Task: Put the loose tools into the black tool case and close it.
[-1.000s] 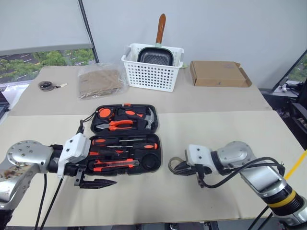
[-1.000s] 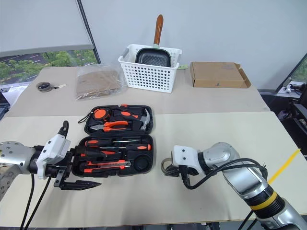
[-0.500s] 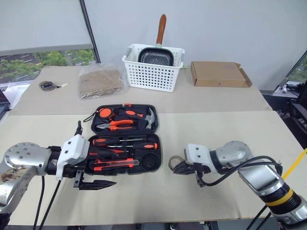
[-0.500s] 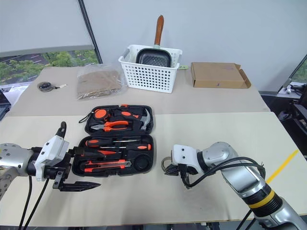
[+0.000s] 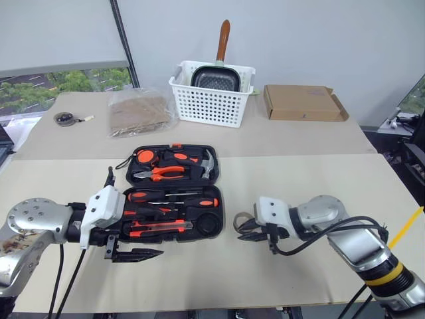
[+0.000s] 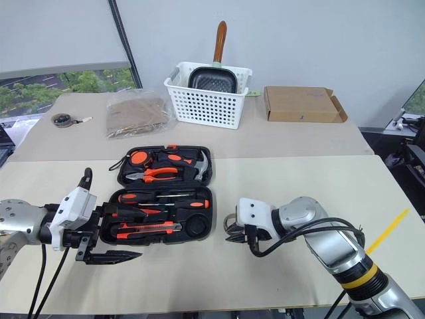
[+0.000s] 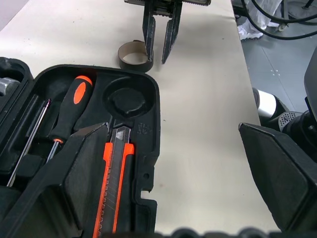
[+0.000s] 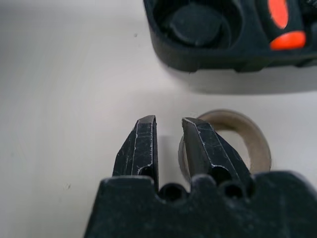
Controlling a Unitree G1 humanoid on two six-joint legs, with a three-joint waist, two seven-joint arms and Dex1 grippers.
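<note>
Right hand (image 8: 168,124) low over the bench (image 5: 299,179), just right of the black tool case (image 5: 172,193), at the small greyish tape ring (image 8: 233,141). Fingers parted to a narrow gap, where a second ago pressed together; otherwise in much the same spot. One finger lying across the near part of the ring's rim, the other outside it over bare bench; cannot tell whether truly astride the wall or merely above it. Not clamped on anything yet. Read as a re-opening for a pinch on the ring's wall, so probably the start of the last pickup. Ring flat on the bench, just beside the case's near right corner, close to the empty round recess (image 7: 126,96) likely meant for it. Case open, lid half on the far side; orange-black utility knife (image 5: 159,228) and screwdrivers (image 5: 172,196) already seated in the near half. Left hand (image 5: 126,251) hovering at the near left corner of the case, fingers spread wide, holding nothing. Remaining, by this judgement: grip the ring, drop it into the recess, fold the lid over. Thin wall and narrow gap: risk of nudging the ring away instead of catching it.
</note>
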